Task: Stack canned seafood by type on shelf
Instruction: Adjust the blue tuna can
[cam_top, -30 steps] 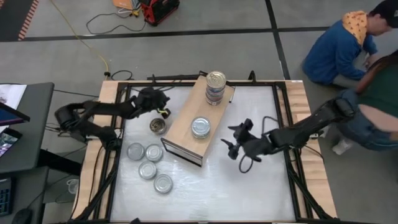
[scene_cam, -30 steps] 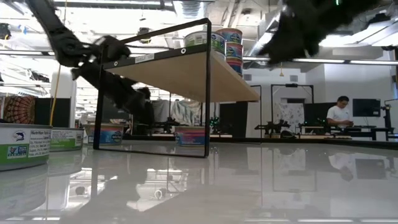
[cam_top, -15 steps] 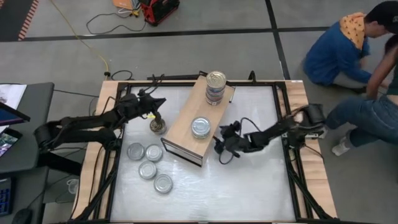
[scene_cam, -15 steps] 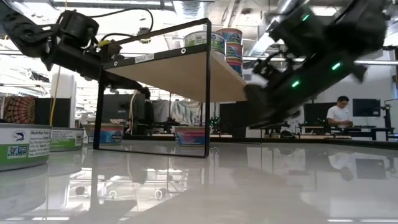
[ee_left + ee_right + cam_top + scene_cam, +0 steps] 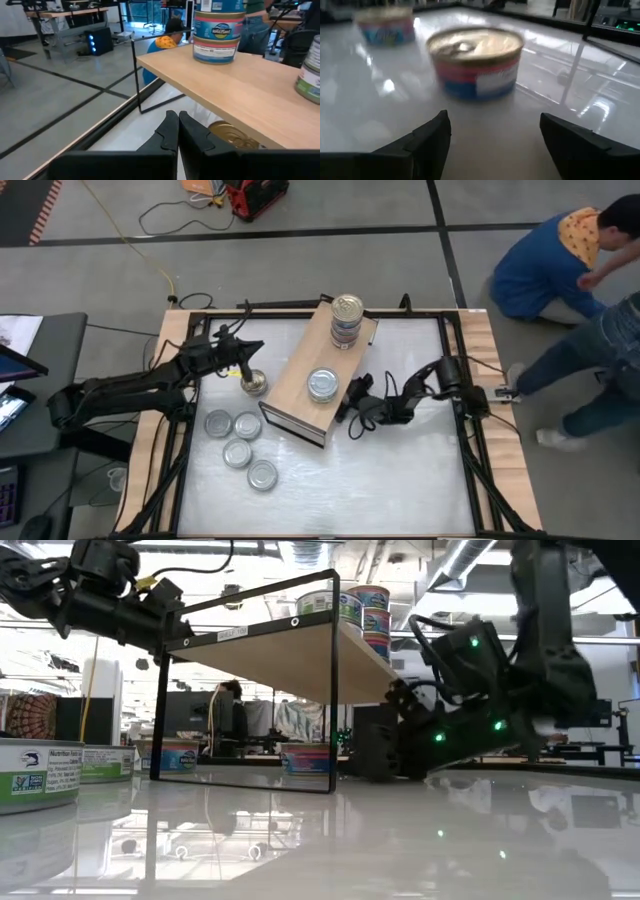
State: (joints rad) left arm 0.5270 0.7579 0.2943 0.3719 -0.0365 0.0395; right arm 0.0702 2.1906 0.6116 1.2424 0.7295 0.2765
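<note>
1. Canned seafood: four silver-lidded tins (image 5: pixel 240 450) near the counter's (image 5: pixel 400 480) left edge, gold-lidded tin (image 5: pixel 254 384) beside the shelf (image 5: pixel 296 376).
2. Left end effector (image 5: pixel 246 361) pressed together above that gold tin.
3. Shelf top: silver tin (image 5: pixel 322 384), stacked tins (image 5: pixel 346 321).
4. Right end effector (image 5: pixel 345 404) spread, low, facing a tin under the shelf (image 5: pixel 475 61).

From above, my right gripper (image 5: pixel 345 402) is tucked in under the shelf (image 5: pixel 300 380) edge, so the gold-lidded tin (image 5: pixel 475 62) my right wrist camera sees is hidden there, and a second tin (image 5: pixel 386 25) behind it is pretty blurry. My left gripper (image 5: pixel 177 131) covers the near part of another gold tin (image 5: pixel 234 135) below the shelf board, and the picture's edge cuts off a tin (image 5: pixel 310 75) on top. In the low view the leftmost tin (image 5: pixel 35 772) is chopped by the edge, label print too small to read.
</note>
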